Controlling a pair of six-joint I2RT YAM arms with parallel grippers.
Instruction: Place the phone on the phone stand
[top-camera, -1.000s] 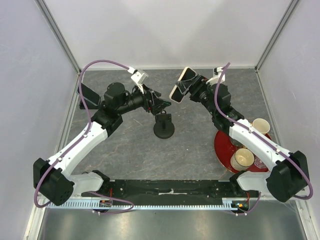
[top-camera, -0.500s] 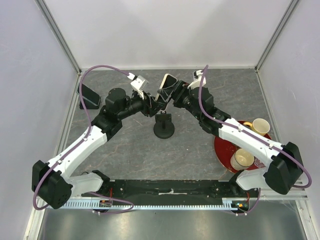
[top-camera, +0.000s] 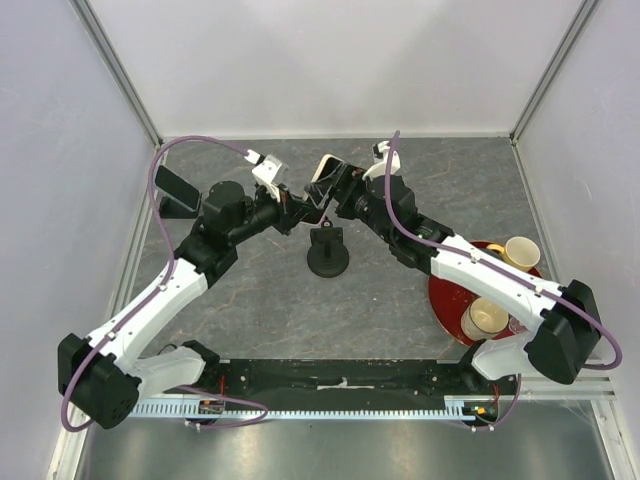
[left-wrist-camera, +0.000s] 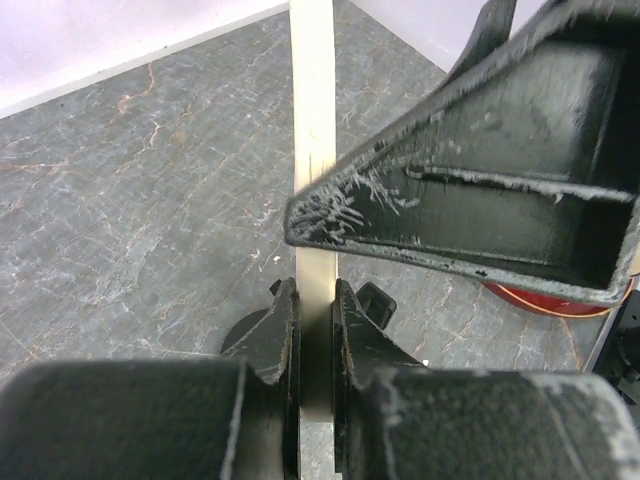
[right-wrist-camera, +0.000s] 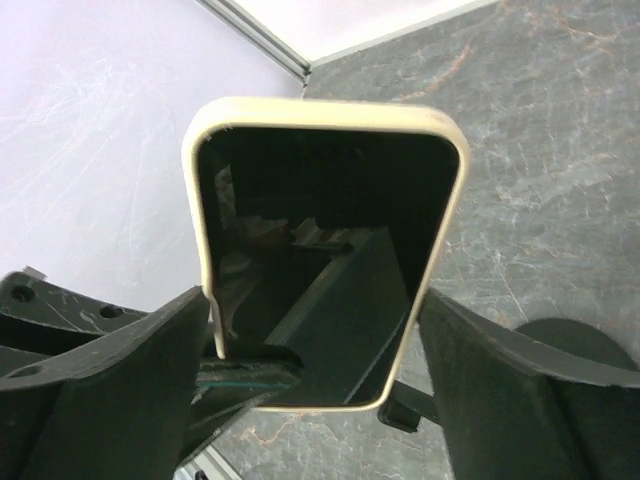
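The phone (top-camera: 323, 172), black screen with a pale rim, hangs in the air above the black phone stand (top-camera: 327, 255) at the table's middle back. My left gripper (top-camera: 305, 204) is shut on its thin edge; in the left wrist view the pale edge (left-wrist-camera: 312, 120) runs up from between the jaws (left-wrist-camera: 315, 300). My right gripper (top-camera: 338, 188) is open. In the right wrist view its fingers (right-wrist-camera: 150, 360) flank the phone's (right-wrist-camera: 325, 250) long sides very closely. The stand's base (right-wrist-camera: 575, 340) shows below it.
A red plate (top-camera: 445, 292) sits at the right, carrying a paper cup (top-camera: 522, 252) and a mug (top-camera: 485, 318). A small black wedge (top-camera: 175, 192) lies at the back left. Walls close in the table on three sides.
The right arm carried the phone leftward to the left gripper. The left gripper went from open to shut on the phone. The right jaws widened off its sides.
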